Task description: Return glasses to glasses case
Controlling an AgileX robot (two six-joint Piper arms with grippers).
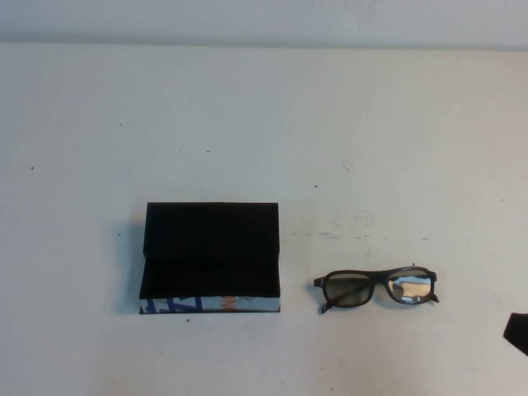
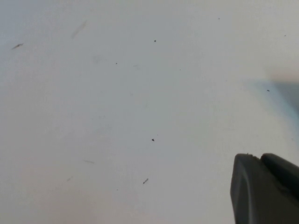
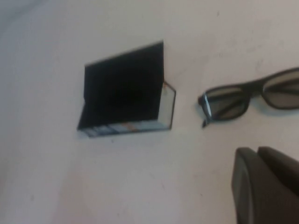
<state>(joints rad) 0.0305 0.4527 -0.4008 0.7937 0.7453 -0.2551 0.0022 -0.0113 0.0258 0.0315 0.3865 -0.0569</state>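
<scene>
Black case (image 1: 210, 247), glasses (image 1: 375, 288) beside, jaws aside

bare table (image 1: 264, 124) around glasses (image 1: 375, 288), open glasses case (image 1: 210, 256) just beside

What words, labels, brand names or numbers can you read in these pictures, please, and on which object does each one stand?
None can be read.
glasses case, lid open: blue, white and orange print along its front side, too blurred to read.
glasses: no visible marking.
table: only specks.
left gripper, right gripper: plain and dark, each above the table.
</scene>
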